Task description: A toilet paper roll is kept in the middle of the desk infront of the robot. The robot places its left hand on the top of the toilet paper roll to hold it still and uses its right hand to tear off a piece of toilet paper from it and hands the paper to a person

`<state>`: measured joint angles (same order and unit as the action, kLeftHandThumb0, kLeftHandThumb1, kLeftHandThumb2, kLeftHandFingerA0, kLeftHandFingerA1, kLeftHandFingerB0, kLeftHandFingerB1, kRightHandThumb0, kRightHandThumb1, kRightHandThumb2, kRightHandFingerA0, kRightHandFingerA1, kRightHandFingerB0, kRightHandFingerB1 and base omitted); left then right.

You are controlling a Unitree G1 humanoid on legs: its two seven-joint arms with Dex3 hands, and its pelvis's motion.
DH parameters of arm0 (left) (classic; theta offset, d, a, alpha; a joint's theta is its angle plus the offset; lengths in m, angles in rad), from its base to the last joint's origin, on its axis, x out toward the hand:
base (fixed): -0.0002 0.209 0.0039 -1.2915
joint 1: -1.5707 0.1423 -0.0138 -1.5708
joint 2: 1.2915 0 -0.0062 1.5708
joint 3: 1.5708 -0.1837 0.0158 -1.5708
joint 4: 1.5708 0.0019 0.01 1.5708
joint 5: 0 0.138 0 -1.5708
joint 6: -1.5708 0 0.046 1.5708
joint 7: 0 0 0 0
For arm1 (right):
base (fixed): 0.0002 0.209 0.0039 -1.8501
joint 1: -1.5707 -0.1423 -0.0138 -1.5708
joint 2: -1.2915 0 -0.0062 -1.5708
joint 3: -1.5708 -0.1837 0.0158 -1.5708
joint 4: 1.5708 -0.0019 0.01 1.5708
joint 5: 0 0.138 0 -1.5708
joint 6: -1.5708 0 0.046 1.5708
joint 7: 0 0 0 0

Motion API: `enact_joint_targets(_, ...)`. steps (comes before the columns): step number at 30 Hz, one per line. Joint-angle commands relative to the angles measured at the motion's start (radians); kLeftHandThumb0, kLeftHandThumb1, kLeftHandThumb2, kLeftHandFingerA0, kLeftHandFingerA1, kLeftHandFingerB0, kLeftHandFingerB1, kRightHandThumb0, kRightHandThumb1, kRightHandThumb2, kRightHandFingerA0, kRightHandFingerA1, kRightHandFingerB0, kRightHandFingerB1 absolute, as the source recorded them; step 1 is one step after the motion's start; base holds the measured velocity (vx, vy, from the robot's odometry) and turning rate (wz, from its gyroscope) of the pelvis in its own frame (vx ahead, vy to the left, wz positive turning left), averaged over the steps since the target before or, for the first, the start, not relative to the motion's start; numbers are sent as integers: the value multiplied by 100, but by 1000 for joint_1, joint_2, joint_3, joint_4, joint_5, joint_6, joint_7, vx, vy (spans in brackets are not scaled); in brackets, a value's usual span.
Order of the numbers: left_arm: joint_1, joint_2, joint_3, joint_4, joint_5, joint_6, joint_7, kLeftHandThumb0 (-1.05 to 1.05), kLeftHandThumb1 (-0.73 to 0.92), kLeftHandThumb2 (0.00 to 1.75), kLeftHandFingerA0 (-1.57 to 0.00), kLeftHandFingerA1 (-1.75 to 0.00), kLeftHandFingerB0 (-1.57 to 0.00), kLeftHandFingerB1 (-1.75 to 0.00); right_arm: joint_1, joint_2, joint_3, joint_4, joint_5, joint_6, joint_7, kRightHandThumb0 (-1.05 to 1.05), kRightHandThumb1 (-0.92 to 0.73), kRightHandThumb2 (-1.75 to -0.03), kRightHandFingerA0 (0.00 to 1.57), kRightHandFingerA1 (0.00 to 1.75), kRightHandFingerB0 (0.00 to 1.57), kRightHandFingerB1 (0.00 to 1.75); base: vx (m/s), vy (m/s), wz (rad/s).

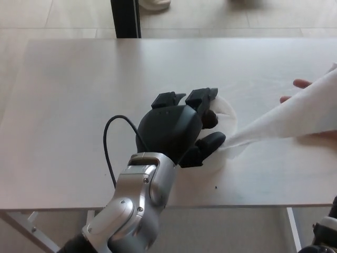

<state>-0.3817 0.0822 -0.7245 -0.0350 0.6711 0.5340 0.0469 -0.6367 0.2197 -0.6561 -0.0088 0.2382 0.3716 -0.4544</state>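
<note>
The left hand [176, 126] clamps down on the toilet paper roll [224, 113]; the right hand is unseen.

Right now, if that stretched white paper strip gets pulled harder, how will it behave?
The white paper strip looks thin and limp, so it probably tears rather than drags. The white toilet paper roll seems light and would likely slide or tip, but the black left hand presses on it.

The white toilet paper roll [224, 113] sits on the tabletop [73, 95] directly under the left hand [176, 126], mostly hidden, with only its rim showing past the fingers [202, 97]. A strip of paper [295, 116] runs taut from the roll beside the thumb, widening as it rises away from the hand toward the right edge.
</note>
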Motion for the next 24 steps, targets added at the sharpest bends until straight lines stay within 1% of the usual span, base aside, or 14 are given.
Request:
enact_joint_targets(1, 184, 61, -76, 55, 5, 12, -92, -40, 82, 64, -15, -54, -24, -38, -215, 62, -74, -72, 277, 110, -228, -27, -69, -96, 99, 175, 76, 158, 0, 0, 0)
enact_joint_targets(2, 184, 60, -78, 59, 9, 12, -91, -40, 82, 64, -15, -54, -24, -38, -219, 53, -75, -70, 283, 101, -217, -20, -56, -120, 102, 175, 84, 159, 0, 0, 0)
enact_joint_targets(5, 188, 59, -81, 69, 14, 3, -92, -40, 83, 64, -15, -54, -24, -38, -241, 21, -89, -60, 297, 106, -220, -20, -42, -136, 105, 175, 87, 159, 0, 0, 0)
enact_joint_targets(8, 192, 59, -81, 73, 23, -9, -91, -40, 84, 64, -15, -54, -23, -39, -259, -27, -87, -55, 284, 108, -203, -28, -75, -103, 109, 175, 86, 169, 0, 0, 0)
enact_joint_targets(9, 193, 62, -81, 66, 30, -6, -93, -41, 84, 64, -16, -56, -24, -40, -272, -51, -103, -47, 308, 98, -188, -30, -79, -102, 110, 175, 81, 175, 0, 0, 0)
enact_joint_targets(11, 196, 65, -79, 67, 38, -16, -89, -41, 84, 64, -16, -56, -23, -39, -302, -90, -122, -33, 319, 109, -195, -41, -92, -76, 105, 175, 78, 165, 0, 0, 0)
enact_joint_targets(14, 193, 67, -73, 76, 46, -21, -98, -42, 85, 64, -15, -55, -22, -39, -368, -152, -168, 23, 357, 110, -205, -38, -87, -75, 102, 175, 71, 151, 0, 0, 0)
enact_joint_targets(15, 194, 67, -68, 78, 43, -30, -94, -41, 84, 64, -15, -56, -23, -40, -382, -173, -169, 36, 354, 116, -201, -26, -65, -108, 104, 175, 76, 158, 0, 0, 0)
enact_joint_targets(17, 193, 65, -60, 79, 41, -35, -99, -41, 84, 64, -15, -56, -23, -39, -409, -222, -163, 66, 344, 118, -180, -23, -67, -112, 106, 175, 81, 159, 0, 0, 0)
enact_joint_targets(18, 192, 55, -55, 78, 41, -27, -102, -41, 83, 64, -15, -55, -24, -39, -400, -236, -146, 55, 344, 144, -161, -12, -64, -129, 109, 175, 89, 152, 0, 0, 0)
enact_joint_targets(20, 184, 48, -56, 67, 45, -4, -124, -40, 84, 64, -14, -52, -24, -37, -350, -250, -126, 29, 375, 219, -119, -23, -79, -93, 98, 175, 62, 156, 0, 0, 0)
enact_joint_targets(22, 181, 41, -52, 68, 42, -5, -128, -39, 84, 64, -14, -51, -24, -37, -299, -267, -99, 25, 381, 262, -81, -23, -79, -91, 96, 175, 60, 157, 0, 0, 0)
enact_joint_targets(23, 182, 40, -53, 65, 44, -6, -127, -39, 83, 64, -14, -51, -24, -38, -250, -277, -53, 14, 342, 274, -48, -27, -81, -84, 98, 175, 75, 151, 0, 0, 0)
enact_joint_targets(24, 180, 34, -52, 70, 42, -17, -116, -40, 81, 63, -14, -52, -25, -38, -172, -311, -9, 11, 341, 341, 24, -26, -82, -90, 104, 175, 76, 164, 0, 0, 0)
